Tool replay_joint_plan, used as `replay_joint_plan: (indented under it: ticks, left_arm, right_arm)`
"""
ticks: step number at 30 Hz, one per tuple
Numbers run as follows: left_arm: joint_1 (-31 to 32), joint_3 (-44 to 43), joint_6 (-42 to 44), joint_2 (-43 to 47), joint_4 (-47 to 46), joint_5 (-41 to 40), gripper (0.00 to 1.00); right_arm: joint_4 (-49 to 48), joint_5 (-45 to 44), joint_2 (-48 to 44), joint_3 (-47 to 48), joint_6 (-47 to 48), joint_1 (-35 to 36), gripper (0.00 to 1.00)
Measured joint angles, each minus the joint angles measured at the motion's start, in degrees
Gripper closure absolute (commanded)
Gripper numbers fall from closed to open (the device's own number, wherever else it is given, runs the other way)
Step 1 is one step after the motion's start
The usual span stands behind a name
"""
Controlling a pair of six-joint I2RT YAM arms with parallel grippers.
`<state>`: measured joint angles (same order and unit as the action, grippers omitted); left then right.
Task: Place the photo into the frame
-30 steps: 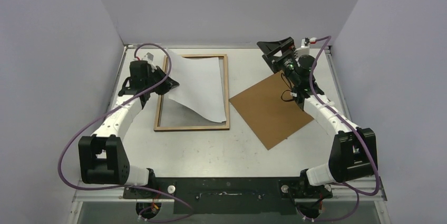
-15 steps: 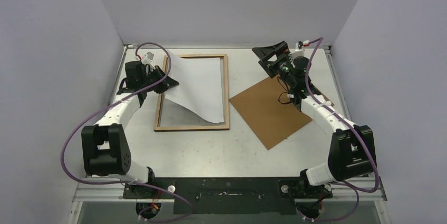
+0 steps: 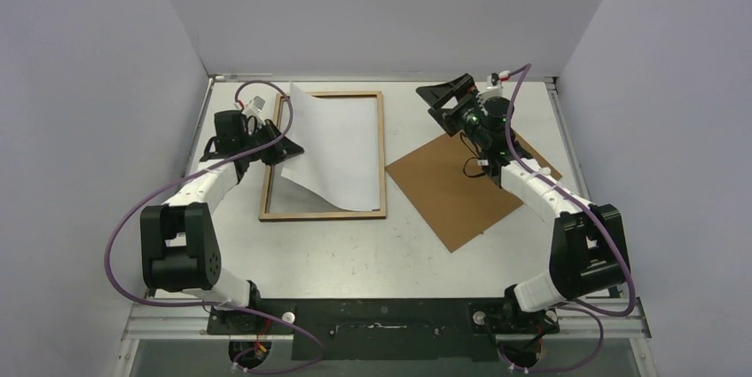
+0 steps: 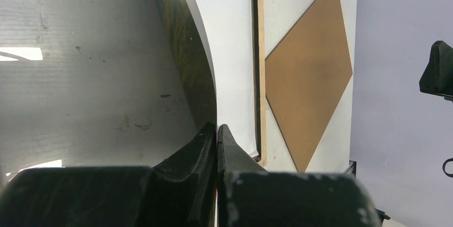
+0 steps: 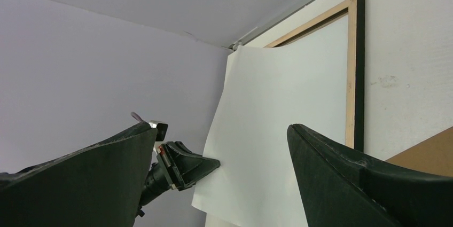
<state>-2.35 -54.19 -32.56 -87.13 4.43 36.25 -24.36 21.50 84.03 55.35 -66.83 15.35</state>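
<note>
Large curled glossy photo (image 3: 335,142), white back up, overlies the thin light-wood rectangular frame (image 3: 324,214) near the tabletop's (image 3: 355,257) far-left corner. The left gripper (image 3: 285,145) pinches its edge; the right gripper (image 3: 437,104) gapes. Only the left wrist view shows its dark print.

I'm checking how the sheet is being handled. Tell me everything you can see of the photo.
The photo is a large, thin sheet, plain white back upward, with dark olive print visible underneath. It bows: its left edge is raised, pinched by the shut fingers of the left gripper, while its right side lies inside the frame, along the right rail.
</note>
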Motion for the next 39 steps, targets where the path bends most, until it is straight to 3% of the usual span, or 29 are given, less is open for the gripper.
replay_joint_plan:
  ticks: [6, 11, 15, 32, 35, 39]
  left_arm:
    - [0.0, 1.03, -0.48, 0.0, -1.22, -1.14, 1.0]
    - [0.0, 1.55, -1.27, 0.0, -2.12, -2.23, 0.83]
    - [0.0, 1.55, -0.96, 0.0, -1.11, -4.74, 0.76]
    - [0.0, -0.28, -0.02, -2.12, 3.5, -9.31, 0.79]
    - [0.0, -0.28, -0.07, -2.62, 3.52, -9.51, 0.73]
    - [0.0, -0.28, 0.11, -3.04, 4.7, -10.93, 0.58]
  right_arm:
    - [1.14, -0.02, 0.81, 0.0, 0.37, 0.87, 0.01]
    - [1.81, -0.22, 0.83, 0.0, 0.74, 1.6, 0.01]
    - [2.43, -0.68, 0.83, 0.0, 1.49, 1.97, 0.01]
    - [3.1, -1.75, 1.31, 0.0, 1.84, 2.01, 0.02]
    - [3.04, -1.73, 1.88, 0.02, 1.84, 2.01, 0.02]
    - [3.23, -1.73, 2.95, 0.02, 1.88, 2.01, 0.02]
